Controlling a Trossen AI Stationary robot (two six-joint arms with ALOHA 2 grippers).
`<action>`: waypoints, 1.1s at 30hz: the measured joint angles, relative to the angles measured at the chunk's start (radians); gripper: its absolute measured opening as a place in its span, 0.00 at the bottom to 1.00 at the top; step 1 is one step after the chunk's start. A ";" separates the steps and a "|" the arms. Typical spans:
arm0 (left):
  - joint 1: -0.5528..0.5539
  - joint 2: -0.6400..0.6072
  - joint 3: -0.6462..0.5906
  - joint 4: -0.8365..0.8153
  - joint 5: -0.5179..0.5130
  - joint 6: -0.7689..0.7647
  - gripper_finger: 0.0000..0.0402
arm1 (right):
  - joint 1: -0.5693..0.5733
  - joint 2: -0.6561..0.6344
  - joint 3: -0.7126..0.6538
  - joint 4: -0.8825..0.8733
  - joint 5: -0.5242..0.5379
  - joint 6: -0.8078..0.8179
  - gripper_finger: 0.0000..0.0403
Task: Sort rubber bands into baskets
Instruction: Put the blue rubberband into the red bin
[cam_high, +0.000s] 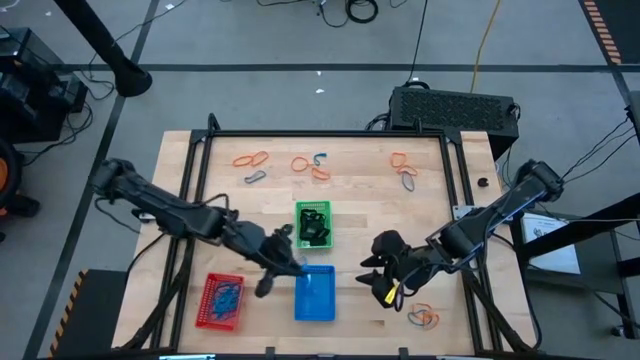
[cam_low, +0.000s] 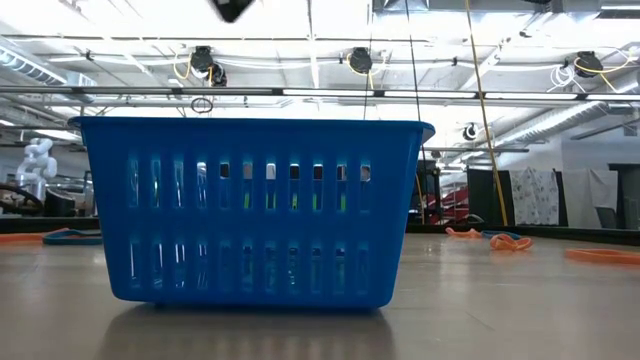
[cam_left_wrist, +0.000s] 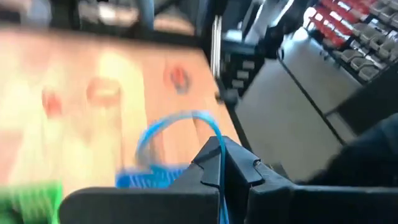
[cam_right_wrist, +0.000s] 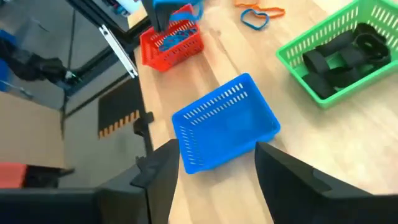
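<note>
pinching a blue rubber band (cam_left_wrist: 180, 124), the left gripper (cam_high: 283, 262) has its jaws fully closed, the thin loop running up from between the fingertips and arching out ahead of them. just past those jaws sits the blue basket (cam_high: 315, 295), right beside and slightly ahead of the tips; the green basket (cam_high: 313, 224) lies just behind the gripper's wrist side, holding black bands (cam_high: 312, 234). red basket (cam_high: 222, 301) is off to the outer side of the left jaws, with blue bands (cam_high: 228, 295) in it. right gripper (cam_high: 384, 278) has jaws about half open, nothing between them; directly ahead of its fingers is the blue basket, near but apart, green basket beyond to one side, red basket farther beyond. loose orange and blue bands (cam_high: 424, 317) lie just behind the right jaws near the table (cam_high: 360, 210) edge. more loose orange bands (cam_high: 251, 158) sit well away from both grippers along the far side.
</note>
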 joint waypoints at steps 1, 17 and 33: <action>-0.011 -0.024 0.000 -0.055 0.000 -0.046 0.00 | 0.000 0.004 0.000 0.000 0.000 -0.012 0.50; -0.408 -0.149 -0.006 -0.697 0.063 -0.740 0.00 | -0.053 0.104 0.000 0.027 0.000 -0.089 0.49; -0.579 -0.079 -0.079 -0.720 -0.222 -0.856 0.09 | -0.070 0.129 0.000 0.039 -0.004 -0.030 0.49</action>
